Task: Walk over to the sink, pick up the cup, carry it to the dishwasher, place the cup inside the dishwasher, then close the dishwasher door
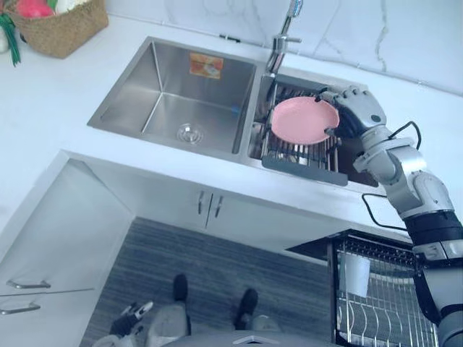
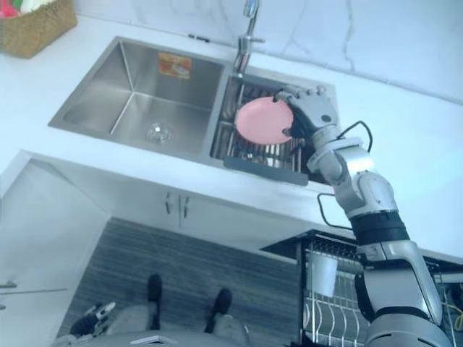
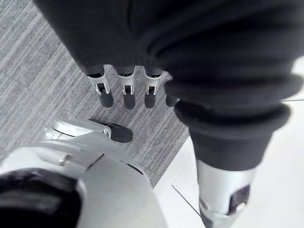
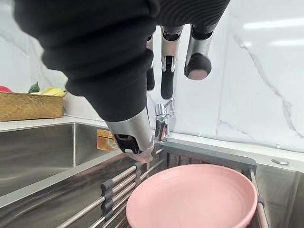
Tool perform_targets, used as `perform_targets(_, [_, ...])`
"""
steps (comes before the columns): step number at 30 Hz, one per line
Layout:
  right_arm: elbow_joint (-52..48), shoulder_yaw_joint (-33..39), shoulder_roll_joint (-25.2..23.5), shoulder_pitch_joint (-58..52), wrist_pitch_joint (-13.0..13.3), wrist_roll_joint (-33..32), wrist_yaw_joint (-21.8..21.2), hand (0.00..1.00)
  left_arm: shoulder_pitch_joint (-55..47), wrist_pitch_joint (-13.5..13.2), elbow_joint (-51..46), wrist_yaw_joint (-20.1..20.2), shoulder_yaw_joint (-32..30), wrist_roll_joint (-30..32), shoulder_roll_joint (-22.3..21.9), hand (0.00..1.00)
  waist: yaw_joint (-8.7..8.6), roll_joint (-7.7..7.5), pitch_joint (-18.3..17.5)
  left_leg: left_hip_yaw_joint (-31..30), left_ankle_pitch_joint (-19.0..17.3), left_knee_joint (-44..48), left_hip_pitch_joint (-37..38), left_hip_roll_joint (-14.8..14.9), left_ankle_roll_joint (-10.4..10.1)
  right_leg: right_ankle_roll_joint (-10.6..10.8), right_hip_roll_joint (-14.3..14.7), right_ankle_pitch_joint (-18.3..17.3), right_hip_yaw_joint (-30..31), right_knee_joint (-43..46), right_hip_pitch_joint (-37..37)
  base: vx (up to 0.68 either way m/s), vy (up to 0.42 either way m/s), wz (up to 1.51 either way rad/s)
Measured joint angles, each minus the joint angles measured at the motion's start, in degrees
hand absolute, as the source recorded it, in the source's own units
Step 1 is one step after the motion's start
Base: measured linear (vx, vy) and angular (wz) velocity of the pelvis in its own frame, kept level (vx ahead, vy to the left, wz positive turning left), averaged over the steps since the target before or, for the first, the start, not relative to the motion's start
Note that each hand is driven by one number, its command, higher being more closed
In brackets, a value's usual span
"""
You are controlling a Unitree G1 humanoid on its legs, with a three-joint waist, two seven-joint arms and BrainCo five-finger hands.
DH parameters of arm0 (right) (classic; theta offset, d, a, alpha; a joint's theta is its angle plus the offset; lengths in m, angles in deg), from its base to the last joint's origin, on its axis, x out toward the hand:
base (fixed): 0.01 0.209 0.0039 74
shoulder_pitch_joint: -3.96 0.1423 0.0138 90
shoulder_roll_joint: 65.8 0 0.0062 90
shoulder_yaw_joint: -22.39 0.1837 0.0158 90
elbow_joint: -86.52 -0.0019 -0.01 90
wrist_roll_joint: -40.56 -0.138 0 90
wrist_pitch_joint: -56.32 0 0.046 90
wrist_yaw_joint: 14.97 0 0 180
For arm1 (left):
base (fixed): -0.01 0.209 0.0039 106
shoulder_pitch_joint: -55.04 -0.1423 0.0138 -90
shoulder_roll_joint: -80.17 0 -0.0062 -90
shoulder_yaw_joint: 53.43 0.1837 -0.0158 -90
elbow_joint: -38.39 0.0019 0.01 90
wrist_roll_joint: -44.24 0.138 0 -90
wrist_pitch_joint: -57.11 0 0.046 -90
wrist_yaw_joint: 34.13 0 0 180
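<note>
Right hand hovers at the right rim of a pink plate, fingers straight and spread, thumb apart, pinching nothing; we cannot tell whether it touches. The thing under it is a plate rather than a cup, lying on the wire rack across the sink's right basin. Left hand hangs slack, fingers relaxed. Our judgement: get the thumb under the rim and fingers over it, clear of the rack bars, and close firmly before lifting.
</note>
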Motion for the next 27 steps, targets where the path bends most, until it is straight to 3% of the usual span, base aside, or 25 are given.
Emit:
perform_targets(8, [0.2, 0.0, -1.1, -2.2, 0.0, 3.1, -5.0, 0.00, -1.7, 0.0, 0.0, -0.4, -0.1, 1.9, -0.2, 0.00, -0.96, -0.17, -1.1, -0.2, -0.3, 0.0, 1.8, -0.1, 0.0, 0.3, -0.1, -0.2, -0.2, 0.0, 1.9, 0.01, 0.003, 0.00])
perform_targets(18, [5.7, -0.4, -1.1, -3.8, -0.8, 8.2, -4.3, 0.00, -1.9, 0.0, 1.1, -1.1, 0.0, 2.7, -0.2, 0.00, -0.85, -0.19, -2.3, -1.2, -0.3, 0.0, 2.0, -0.2, 0.1, 0.3, -0.1, -0.1, -0.9, 0.0, 2.6, 0.02, 0.006, 0.04])
perform_targets(27, [11.6, -1.7, -1.2, -3.6, -4.1, 8.9, -3.2, 0.00, -1.9, -0.1, 0.9, -1.3, 0.0, 2.5, 0.0, 0.00, 0.30, -0.17, -2.2, -1.3, 0.1, 0.0, -0.9, -0.3, 0.2, 0.0, -0.2, 0.2, -0.7, 0.0, -0.4, 0.00, 0.002, 0.00])
